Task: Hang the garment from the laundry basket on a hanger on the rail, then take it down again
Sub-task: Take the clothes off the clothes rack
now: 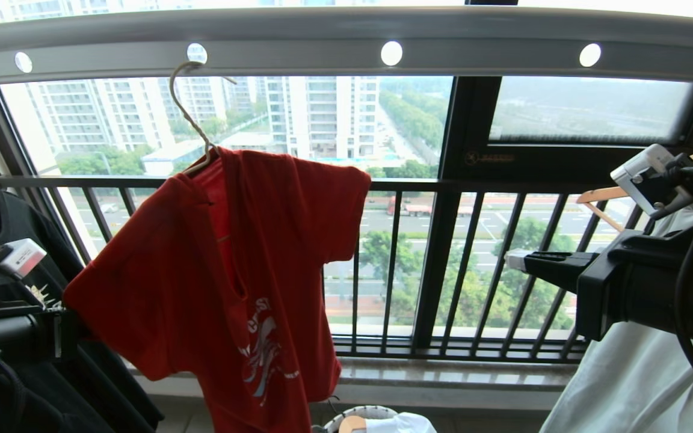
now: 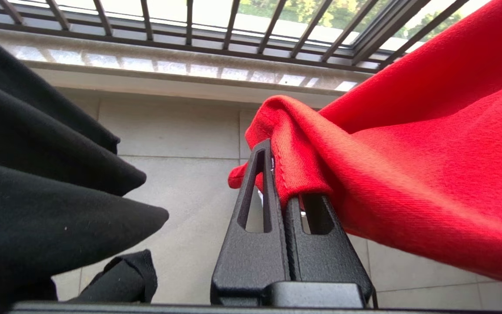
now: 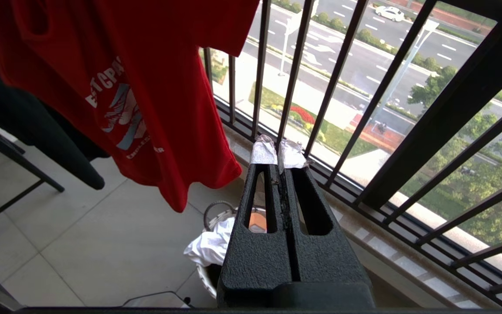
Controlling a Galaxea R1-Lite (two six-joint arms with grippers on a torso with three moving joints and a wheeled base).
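Under the grey rail (image 1: pixel 346 36) with its row of round holes, the head view shows the red T-shirt (image 1: pixel 226 282) hanging crookedly on the cream wire hanger (image 1: pixel 193 114), whose long bent hook sits in one hole. Its body is folded and twisted, the white lettering and blue-grey graphic turned low, and one sleeve is drawn out toward the left gripper (image 1: pixel 64 334). The laundry basket (image 1: pixel 361 415) sits below at the frame's bottom edge. From the left wrist, the left gripper (image 2: pixel 279 174) is pinched together on the sleeve's hemmed edge. From the right wrist, the right gripper (image 3: pixel 279 150) is closed on nothing beside the window railing (image 3: pixel 334 87), with the basket below it.
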